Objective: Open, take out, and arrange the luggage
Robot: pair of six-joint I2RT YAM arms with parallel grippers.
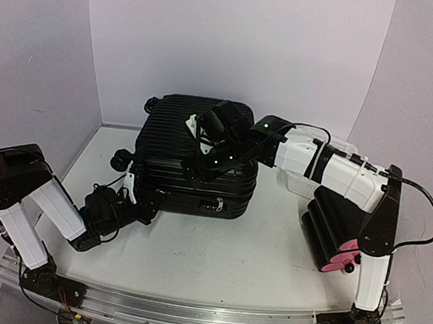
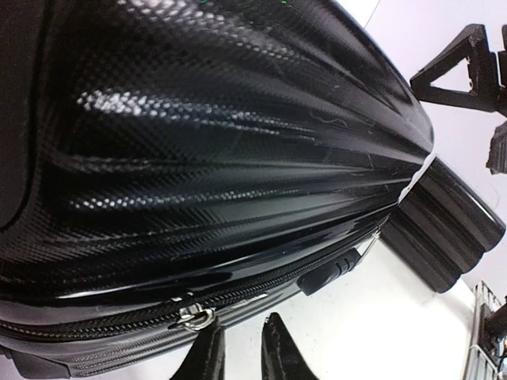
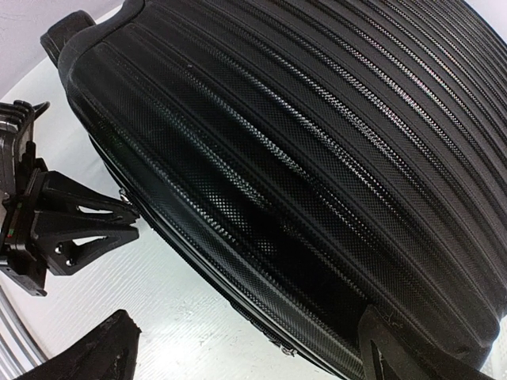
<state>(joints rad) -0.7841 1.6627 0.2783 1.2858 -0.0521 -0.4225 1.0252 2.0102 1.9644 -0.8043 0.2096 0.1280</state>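
Left jaws nearly together, a slim gap with nothing in it, just beside the small metal zip pull [image 2: 194,317] on the luggage [image 1: 198,156]. Right jaws wide apart over its lid. The luggage lies flat and zipped on the desk [image 1: 214,262]. Risk: the pull slips free (glossy ribbed shell, woven-look texture, no purchase), or an unbraced tug slides the case.
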